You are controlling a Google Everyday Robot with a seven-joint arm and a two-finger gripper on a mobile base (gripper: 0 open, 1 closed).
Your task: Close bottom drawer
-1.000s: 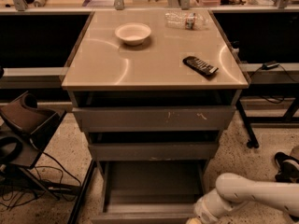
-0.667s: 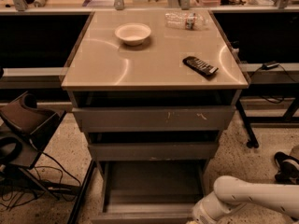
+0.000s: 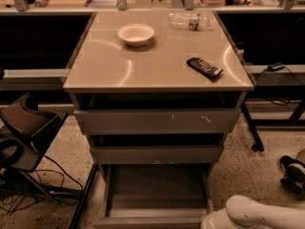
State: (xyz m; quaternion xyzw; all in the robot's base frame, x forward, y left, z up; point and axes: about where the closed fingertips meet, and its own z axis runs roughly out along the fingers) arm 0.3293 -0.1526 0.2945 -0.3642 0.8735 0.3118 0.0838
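Note:
The bottom drawer (image 3: pixel 157 187) is pulled out towards me, showing its shallow grey box interior; its flat front (image 3: pixel 147 222) lies at the bottom edge of the view. It sits under the mid-width drawer front (image 3: pixel 155 154) and the widest front with small orange scratches (image 3: pixel 157 121). My white arm (image 3: pixel 257 213) comes in from the lower right. The gripper (image 3: pixel 208 222) is at the drawer's front right corner, mostly cut off by the bottom edge of the view.
On the cabinet top (image 3: pixel 105 66) stand a white bowl (image 3: pixel 136 34), a black remote (image 3: pixel 204 67) and a lying plastic bottle (image 3: pixel 189 20). A chair and cables (image 3: pixel 21 142) are on the left floor. A desk leg (image 3: pixel 251 128) and a shoe (image 3: pixel 291 173) are on the right.
My arm and gripper have sunk lower at the drawer's front right corner. The drawer looks equally far out.

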